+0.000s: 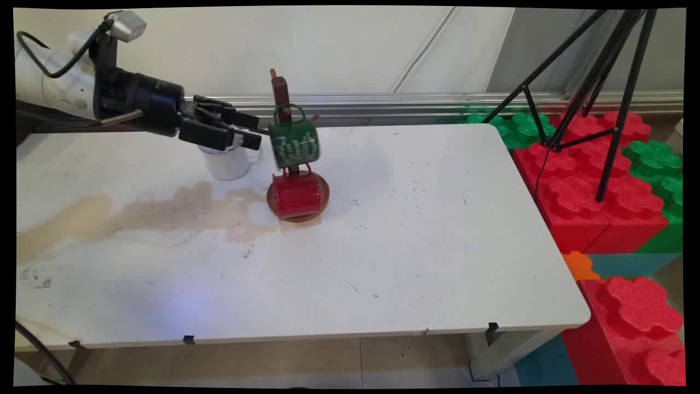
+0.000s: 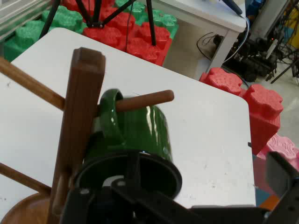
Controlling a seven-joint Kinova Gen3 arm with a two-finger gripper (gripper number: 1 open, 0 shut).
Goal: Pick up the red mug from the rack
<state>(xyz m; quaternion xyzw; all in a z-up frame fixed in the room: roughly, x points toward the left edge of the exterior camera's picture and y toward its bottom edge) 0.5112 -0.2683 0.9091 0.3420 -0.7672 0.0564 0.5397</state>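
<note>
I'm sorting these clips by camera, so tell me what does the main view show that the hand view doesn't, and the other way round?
Only the main view shows the red mug low on the rack, the white mug behind the gripper, and the arm's brownish shadow on the table.

Only the hand view shows the peg through the green mug's handle, a second table and cables on the floor beyond.

Both show the green mug, wooden rack, white table, foam blocks and tripod.
</note>
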